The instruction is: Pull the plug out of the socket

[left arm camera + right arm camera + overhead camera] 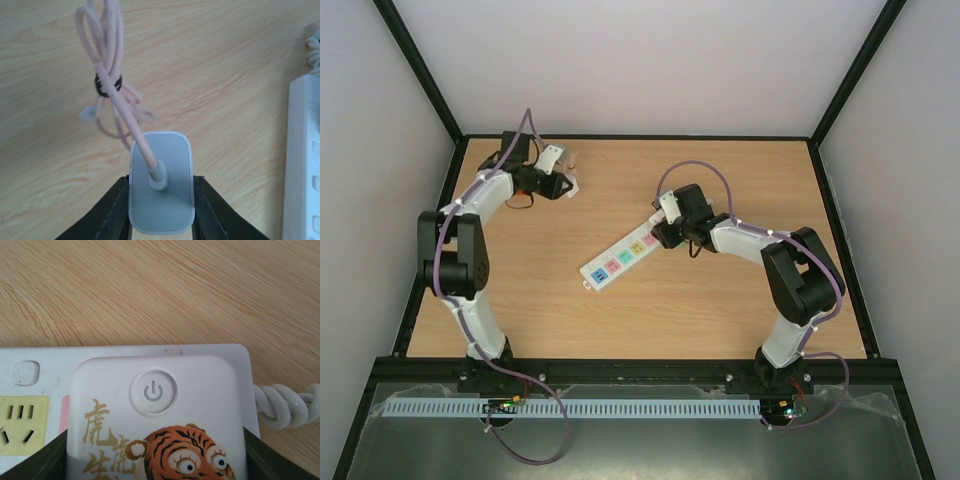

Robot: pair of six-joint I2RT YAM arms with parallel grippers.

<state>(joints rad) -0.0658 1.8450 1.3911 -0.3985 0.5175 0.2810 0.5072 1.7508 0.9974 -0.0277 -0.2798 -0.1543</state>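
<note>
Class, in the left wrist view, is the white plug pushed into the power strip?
No: the left pincer grips the plug over the table, apart from the power strip.

Bright, even, diffuse light fills all three views; shadows on the table (620,320) are faint and soft-edged. In the left gripper (161,202) the plug (161,170) looks slightly soft and bluish; the socket (302,165) right of it is washed out. Just ahead of the right gripper (155,460), printed detail is crisp.
</note>
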